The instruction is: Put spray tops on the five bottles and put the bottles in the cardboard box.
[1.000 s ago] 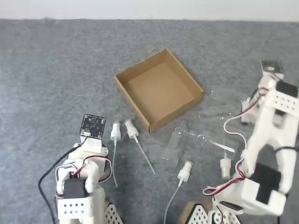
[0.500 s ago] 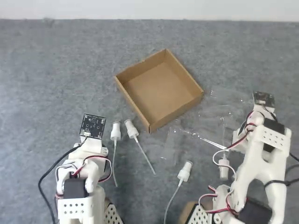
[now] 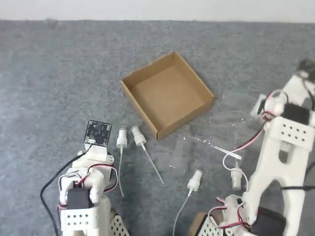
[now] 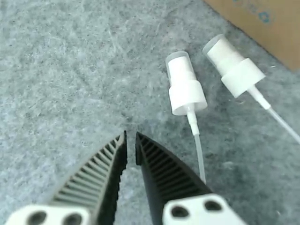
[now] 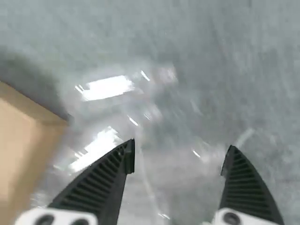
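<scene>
The open cardboard box (image 3: 167,93) sits mid-table with nothing in it. Several clear bottles lie uncapped on the grey cloth to its right (image 3: 231,118), and one lies by its near corner (image 3: 179,150). Two white spray tops (image 3: 121,138) (image 3: 138,135) lie just ahead of the left arm. Two more lie nearer the front (image 3: 195,181) (image 3: 237,177). My left gripper (image 4: 130,138) is shut on nothing, low over the cloth, just short of the spray tops (image 4: 185,84) (image 4: 234,65). My right gripper (image 5: 180,157) is open above the blurred clear bottles (image 5: 117,86).
The right arm (image 3: 285,147) stands tall at the right edge with loose white and red wires beside it. The left arm (image 3: 83,196) is folded at the bottom left. The box's wall (image 5: 18,140) lies close to the right gripper. Bare grey cloth spreads to the left and back.
The right arm's wrist dropped toward the bottles, then lifted and shifted slightly sideways. The bottle by the box's near corner shifted slightly. The left arm kept still.
</scene>
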`<state>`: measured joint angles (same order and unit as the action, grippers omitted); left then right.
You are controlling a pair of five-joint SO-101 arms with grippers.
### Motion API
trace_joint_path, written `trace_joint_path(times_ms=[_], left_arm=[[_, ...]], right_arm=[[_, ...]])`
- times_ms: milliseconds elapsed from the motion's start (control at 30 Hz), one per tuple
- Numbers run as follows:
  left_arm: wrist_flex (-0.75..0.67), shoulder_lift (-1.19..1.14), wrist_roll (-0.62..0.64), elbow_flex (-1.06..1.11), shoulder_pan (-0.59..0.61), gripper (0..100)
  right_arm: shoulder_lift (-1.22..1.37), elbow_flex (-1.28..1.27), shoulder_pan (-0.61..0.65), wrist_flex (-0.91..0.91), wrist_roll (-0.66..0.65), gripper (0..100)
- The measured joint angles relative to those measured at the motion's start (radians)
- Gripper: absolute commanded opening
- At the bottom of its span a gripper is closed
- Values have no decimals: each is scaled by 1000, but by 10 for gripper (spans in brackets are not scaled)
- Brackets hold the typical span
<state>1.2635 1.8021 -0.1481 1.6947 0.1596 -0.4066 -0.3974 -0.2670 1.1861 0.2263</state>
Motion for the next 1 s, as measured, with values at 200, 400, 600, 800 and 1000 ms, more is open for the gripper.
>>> trace_joint_path(times_ms=[200,400,600,800,1000], left_arm=[[0,0,0,0,2,27],[0,0,0,0,0,27],[0,0,0,0,0,27],[0,0,0,0,-2,27],[0,0,0,0,0,27]], right_arm=[[129,121,29,80,206,280],[313,124,26,155,486,279],[446,126,31,155,508,281],[545,132,32,87,508,277],[600,143,31,78,497,250]])
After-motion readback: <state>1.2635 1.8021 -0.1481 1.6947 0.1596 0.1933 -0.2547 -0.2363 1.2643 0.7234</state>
